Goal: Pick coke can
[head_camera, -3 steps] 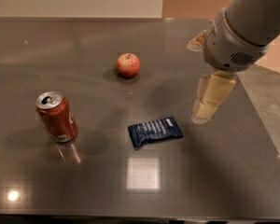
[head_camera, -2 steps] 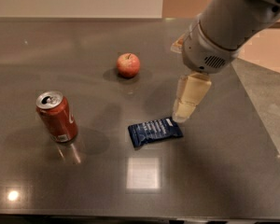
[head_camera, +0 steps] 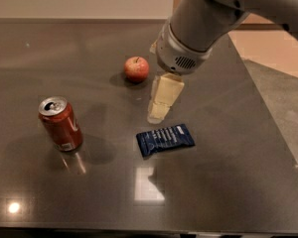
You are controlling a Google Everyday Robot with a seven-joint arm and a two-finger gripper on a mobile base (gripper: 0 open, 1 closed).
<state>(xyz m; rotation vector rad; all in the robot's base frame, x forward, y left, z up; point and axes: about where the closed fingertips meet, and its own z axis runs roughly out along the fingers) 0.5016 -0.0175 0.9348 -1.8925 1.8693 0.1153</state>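
Note:
The coke can [head_camera: 60,124] is a red can with a silver top and pull tab, standing upright at the left of the dark table [head_camera: 228,182]. My gripper [head_camera: 159,114] hangs from the grey arm above the table's middle, its cream-coloured tip pointing down. It is to the right of the can, with a clear gap between them, and holds nothing that I can see. It sits just above the dark blue snack packet [head_camera: 165,139] and in front of the red apple [head_camera: 136,69].
The table's right edge runs diagonally at the right, with a grey floor beyond it. A bright light reflection shows on the table in front of the packet. The arm's wide grey body [head_camera: 198,29] covers the table's far right part.
My gripper and arm have moved left across the table, from the right side to above the middle, closer to the can. The can, apple and packet have not moved.

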